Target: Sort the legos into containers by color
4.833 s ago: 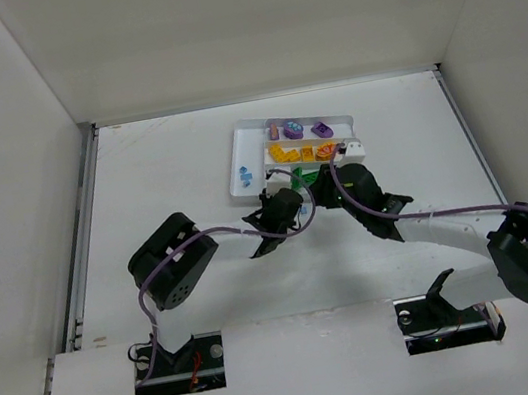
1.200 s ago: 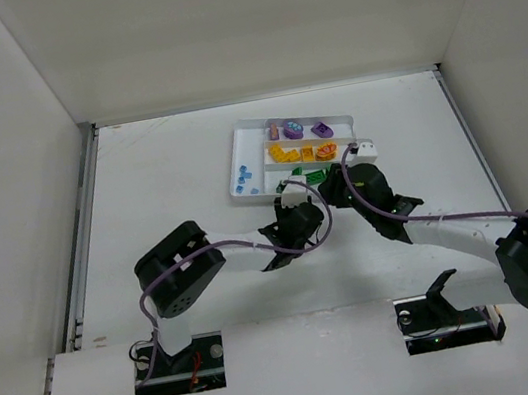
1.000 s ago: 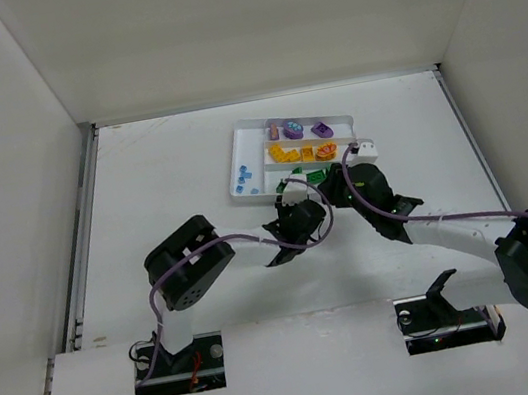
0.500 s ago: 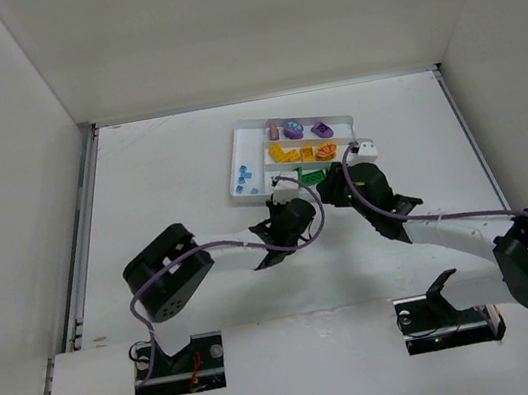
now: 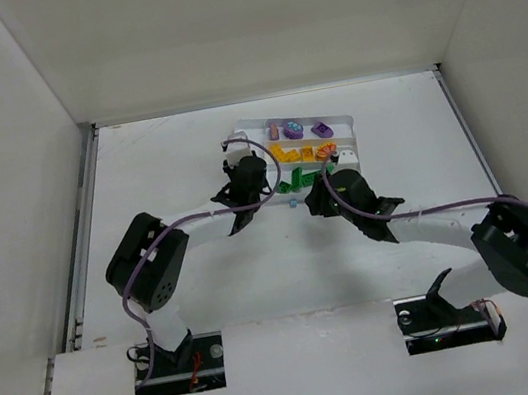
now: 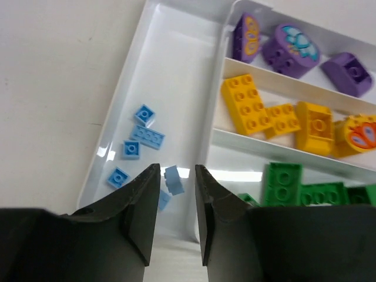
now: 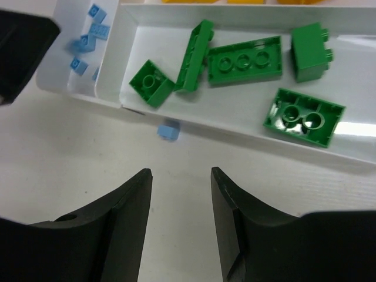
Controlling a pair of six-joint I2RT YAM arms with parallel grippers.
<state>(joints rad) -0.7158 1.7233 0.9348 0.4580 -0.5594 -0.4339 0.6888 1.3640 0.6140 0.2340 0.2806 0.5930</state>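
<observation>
Your left hand hangs over the near end of the tall section of the white tray, its jaws a narrow gap apart. One pale blue brick shows in that gap. It looks narrower than the gap, and you cannot see it touch either pad. Several more pale blue bricks lie scattered on that section's floor just beyond.

In the three long sections beside it, you see the purple bricks in the farthest, the yellow-orange bricks in the middle one and the green bricks in the nearest.

Your right hand hovers above the worktop just outside the tray's near wall, in front of the green section. Its jaws are wide and hold nothing.

One stray blue brick sits on the worktop, close against the outside of that wall. It lies beyond the right hand's fingertips and apart from them.
</observation>
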